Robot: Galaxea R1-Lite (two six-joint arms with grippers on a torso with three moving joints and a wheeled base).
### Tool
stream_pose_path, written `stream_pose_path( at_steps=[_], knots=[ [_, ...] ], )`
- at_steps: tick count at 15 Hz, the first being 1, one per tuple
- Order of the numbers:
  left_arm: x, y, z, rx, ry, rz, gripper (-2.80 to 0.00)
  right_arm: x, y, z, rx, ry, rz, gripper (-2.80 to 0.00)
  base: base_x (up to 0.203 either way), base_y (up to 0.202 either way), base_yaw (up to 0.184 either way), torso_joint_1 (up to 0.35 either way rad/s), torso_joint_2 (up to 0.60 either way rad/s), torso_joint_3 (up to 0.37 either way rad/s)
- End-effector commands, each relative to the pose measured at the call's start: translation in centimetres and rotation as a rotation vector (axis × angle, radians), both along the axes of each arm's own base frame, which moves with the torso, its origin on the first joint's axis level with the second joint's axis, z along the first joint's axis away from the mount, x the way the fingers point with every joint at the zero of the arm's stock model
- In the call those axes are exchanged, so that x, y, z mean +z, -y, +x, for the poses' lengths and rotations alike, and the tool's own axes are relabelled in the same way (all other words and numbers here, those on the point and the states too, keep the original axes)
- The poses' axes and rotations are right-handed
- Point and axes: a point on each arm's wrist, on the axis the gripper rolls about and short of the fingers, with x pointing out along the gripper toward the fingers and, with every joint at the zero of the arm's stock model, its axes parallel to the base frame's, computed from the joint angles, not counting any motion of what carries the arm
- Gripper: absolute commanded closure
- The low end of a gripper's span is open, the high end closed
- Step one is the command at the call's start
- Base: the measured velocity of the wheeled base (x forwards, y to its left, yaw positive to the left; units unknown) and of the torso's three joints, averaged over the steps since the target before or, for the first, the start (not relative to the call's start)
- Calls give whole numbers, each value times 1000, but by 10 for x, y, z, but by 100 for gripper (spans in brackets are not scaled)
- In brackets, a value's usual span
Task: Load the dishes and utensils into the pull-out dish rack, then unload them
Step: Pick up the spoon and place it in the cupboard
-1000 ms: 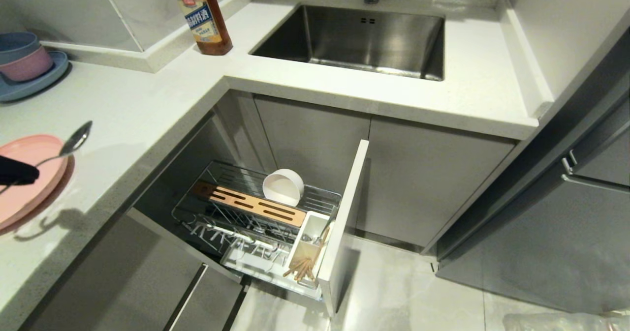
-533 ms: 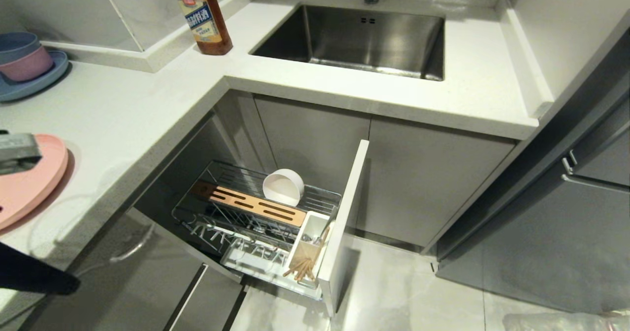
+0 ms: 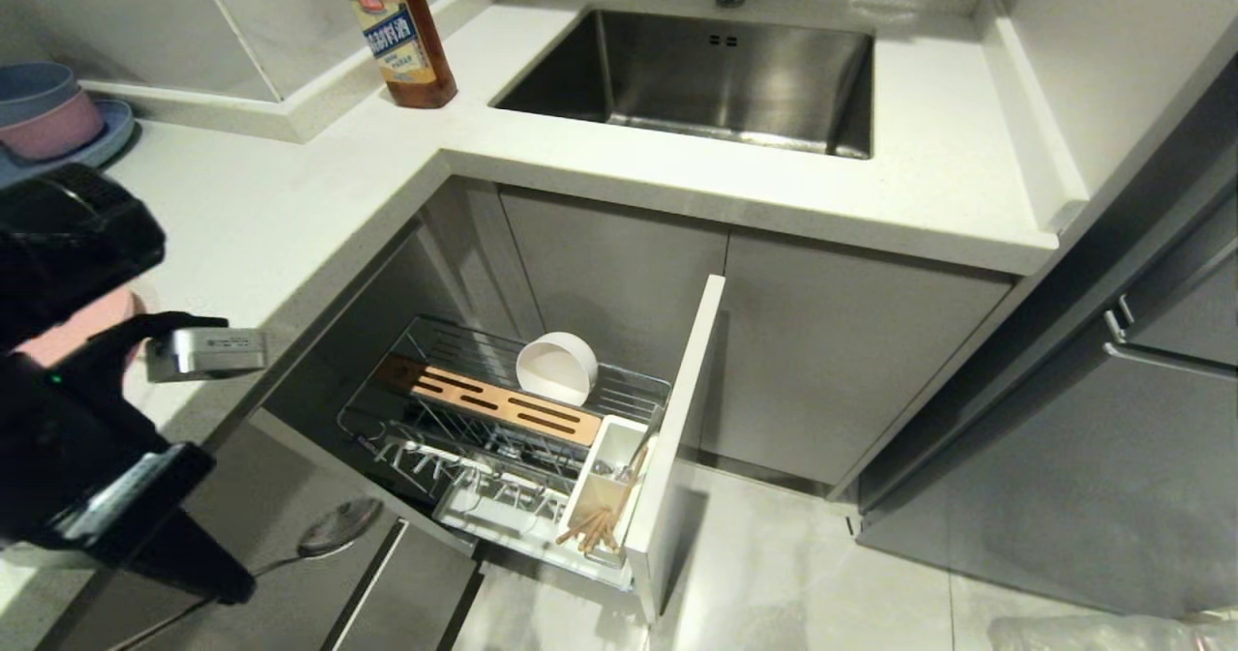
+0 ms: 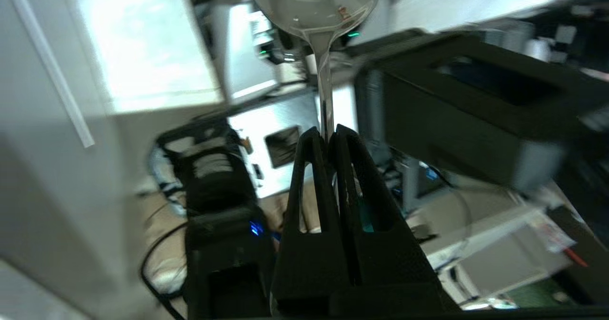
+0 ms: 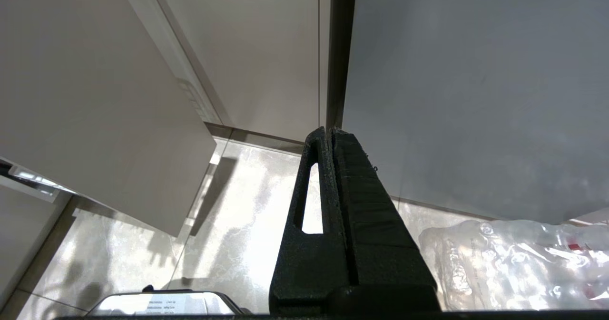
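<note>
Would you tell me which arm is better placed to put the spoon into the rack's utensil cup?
Left. The left gripper is already shut on the spoon, beside the rack. The right gripper is shut, empty, and pointed mostly sideways.

One spoon (image 3: 329,533), one white bowl (image 3: 556,369), one pink plate (image 3: 73,334), one sauce bottle (image 3: 395,27) — and two small bowls (image 3: 44,111) stacked on one blue plate (image 3: 114,138).
</note>
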Motion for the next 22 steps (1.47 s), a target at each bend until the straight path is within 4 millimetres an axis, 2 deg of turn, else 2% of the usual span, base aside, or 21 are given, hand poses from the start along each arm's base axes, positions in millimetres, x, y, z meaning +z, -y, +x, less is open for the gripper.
stream_pose_path(
  at_steps=[1, 11, 18, 22],
  knots=[
    [-14, 16, 20, -13, -63, 36, 0, -1, 0, 0, -1, -2, 0, 0, 0, 0, 0, 0, 0, 0],
    [-66, 80, 97, 50, -115, 50, 0, -1, 0, 0, 0, -2, 0, 0, 0, 0, 0, 0, 0, 0],
    [-95, 123, 128, 37, -166, 69, 0, 0, 0, 0, 0, -1, 0, 0, 0, 0, 0, 0, 0, 0],
    [-113, 136, 148, 57, -158, 62, 0, -1, 0, 0, 0, -2, 0, 0, 0, 0, 0, 0, 0, 0]
  ],
)
